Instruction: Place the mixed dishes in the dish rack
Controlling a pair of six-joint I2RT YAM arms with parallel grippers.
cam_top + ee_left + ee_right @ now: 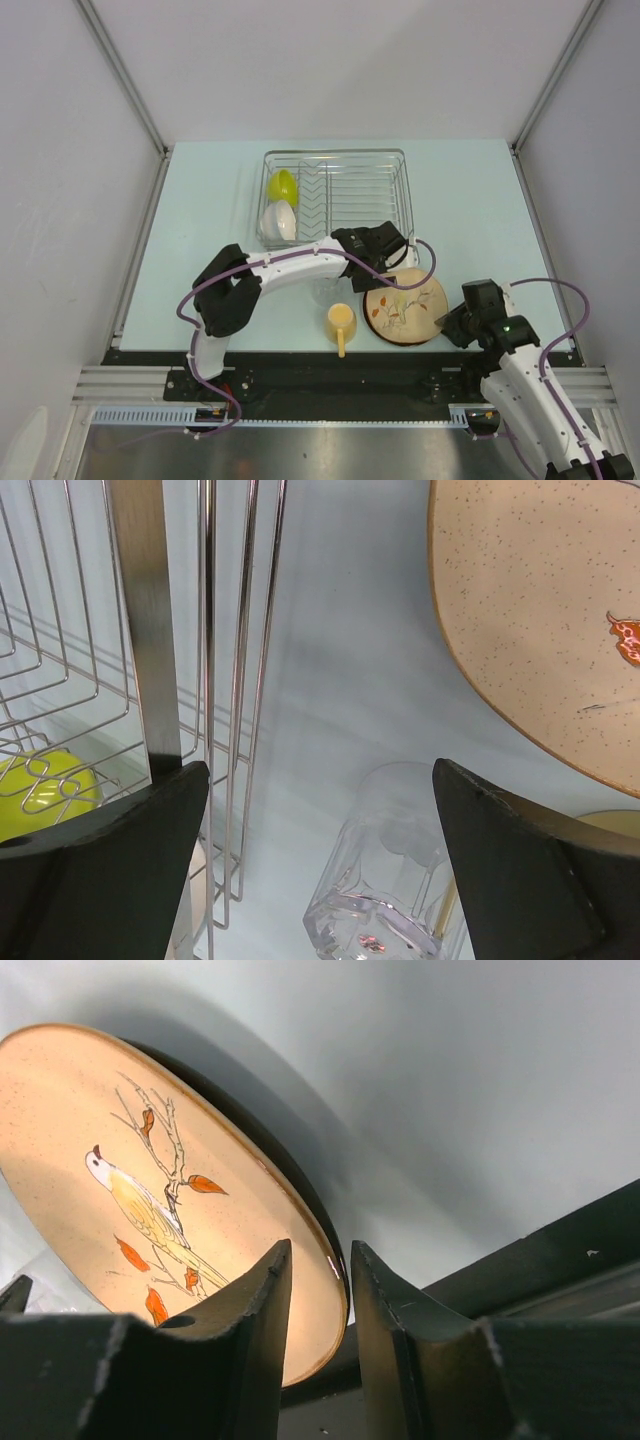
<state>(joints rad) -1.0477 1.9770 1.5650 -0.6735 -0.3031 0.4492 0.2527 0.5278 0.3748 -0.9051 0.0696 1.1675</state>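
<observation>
Top external view: lime-green bowl (283, 184) and white bowl (281, 220) racked in silver wire dish rack (406, 190). Left gripper (320, 770), jaws wide, over clear glass (375, 880); right gripper (320, 1265), jaws narrow, astride tan floral plate (150, 1160) rim, grip unclear; yellow mug (341, 320) waits on counter (200, 220).

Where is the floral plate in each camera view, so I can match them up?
Top external: the plate lies lower right of centre, nearer than the dish rack.
Left wrist: upper right corner.
Right wrist: left half, tilted.
Shared landmark: its painted orange leaves.
</observation>
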